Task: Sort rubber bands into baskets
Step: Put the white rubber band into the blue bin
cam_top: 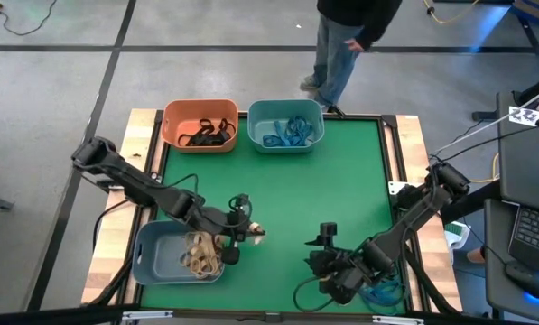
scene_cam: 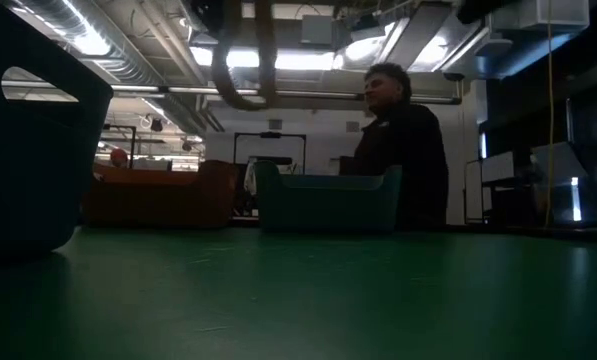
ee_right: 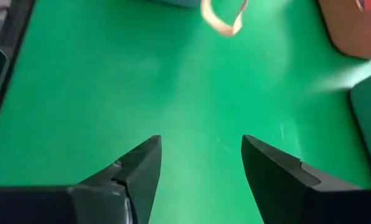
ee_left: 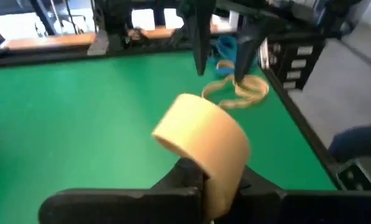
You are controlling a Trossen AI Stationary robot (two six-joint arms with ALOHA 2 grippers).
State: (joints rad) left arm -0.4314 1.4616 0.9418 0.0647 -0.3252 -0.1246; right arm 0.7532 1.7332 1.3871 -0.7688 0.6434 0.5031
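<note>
My left gripper (cam_top: 245, 233) hovers over the green mat beside the grey-blue basket (cam_top: 150, 262), shut on a wide tan rubber band (ee_left: 201, 134). That basket holds several tan bands (cam_top: 201, 255). My right gripper (ee_right: 201, 168) stands open above bare mat near the front edge, also visible in the high view (cam_top: 321, 264). No loose bands lie on the mat below it. The orange basket (cam_top: 199, 106) holds black bands, and the teal basket (cam_top: 285, 108) holds blue ones. My left gripper pinches the tan band's near part (ee_left: 213, 177) between its two fingers. The fingers slant down toward the mat. The rest of the loop stands out ahead of the fingertips, open and rounded, clear of the mat.
A heap of blue bands (cam_top: 384, 291) lies at the mat's near right corner by my right arm. A person (cam_top: 346, 41) stands beyond the table's far edge. The middle of the mat (cam_top: 323, 190) is bare.
</note>
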